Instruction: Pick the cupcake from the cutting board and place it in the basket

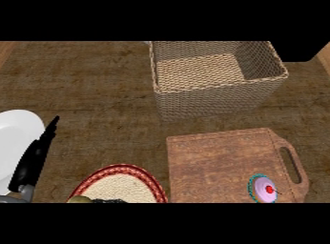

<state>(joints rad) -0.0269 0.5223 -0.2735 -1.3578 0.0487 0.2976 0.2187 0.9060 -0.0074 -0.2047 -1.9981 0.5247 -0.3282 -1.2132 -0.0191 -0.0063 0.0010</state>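
Observation:
The cupcake [264, 189], pink-frosted with a red cherry on top, stands near the front right corner of the brown wooden cutting board [217, 157]. Behind the board, a woven wicker basket [266, 71] stands with its inside bare. My left hand [33, 157] shows at the left, black, seen edge-on with straight fingers pointing up and away, far from the cupcake and holding nothing. No right hand appears in the view.
A white plate [2, 147] lies at the left edge, partly behind my left hand. A red-rimmed woven plate [126, 183] with dark and yellowish food on it sits at the bottom centre. The counter is dark brown wood.

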